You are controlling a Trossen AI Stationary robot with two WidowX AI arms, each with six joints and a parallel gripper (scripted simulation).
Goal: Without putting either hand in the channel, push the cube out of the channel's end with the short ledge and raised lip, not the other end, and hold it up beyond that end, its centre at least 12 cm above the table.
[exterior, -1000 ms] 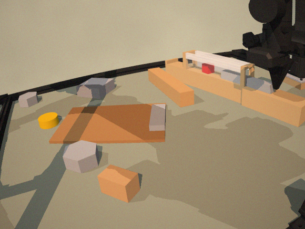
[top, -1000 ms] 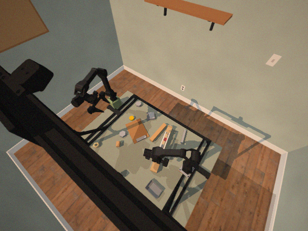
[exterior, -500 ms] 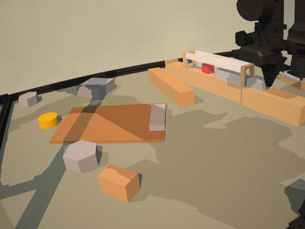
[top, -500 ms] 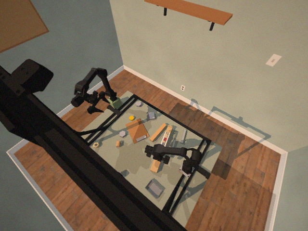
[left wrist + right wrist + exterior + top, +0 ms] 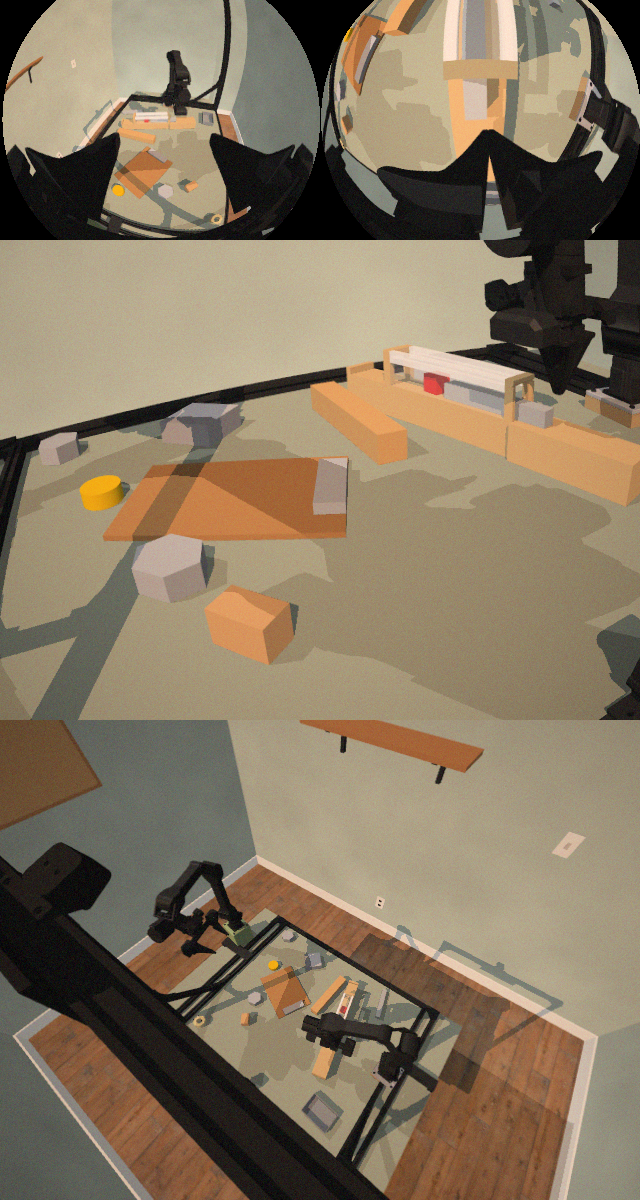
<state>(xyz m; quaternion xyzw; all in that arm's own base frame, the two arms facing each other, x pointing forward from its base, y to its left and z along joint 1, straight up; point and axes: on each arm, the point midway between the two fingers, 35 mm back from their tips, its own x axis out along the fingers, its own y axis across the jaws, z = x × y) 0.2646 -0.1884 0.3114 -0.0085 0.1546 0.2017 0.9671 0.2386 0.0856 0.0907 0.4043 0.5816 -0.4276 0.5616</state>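
The red cube (image 5: 435,383) sits inside the tan channel (image 5: 454,389), under its white top rails and toward the far end. A grey rod (image 5: 496,402) lies in the channel behind the cube, and its near end sticks out past the arch. My right gripper (image 5: 560,382) is shut and points down just beyond that rod end, outside the channel; I cannot tell if it touches. In the right wrist view the shut fingers (image 5: 490,154) line up with the rod (image 5: 475,54). My left gripper (image 5: 193,947) is open and empty, off the table's far side.
A tan trough block (image 5: 573,459) extends the channel toward my right arm. A loose tan bar (image 5: 359,420) lies beside the channel. An orange board (image 5: 227,498) carries a grey block, with a yellow disc (image 5: 101,492), grey stones and a small tan block (image 5: 249,622) nearby. A grey tray (image 5: 321,1111) lies near the front.
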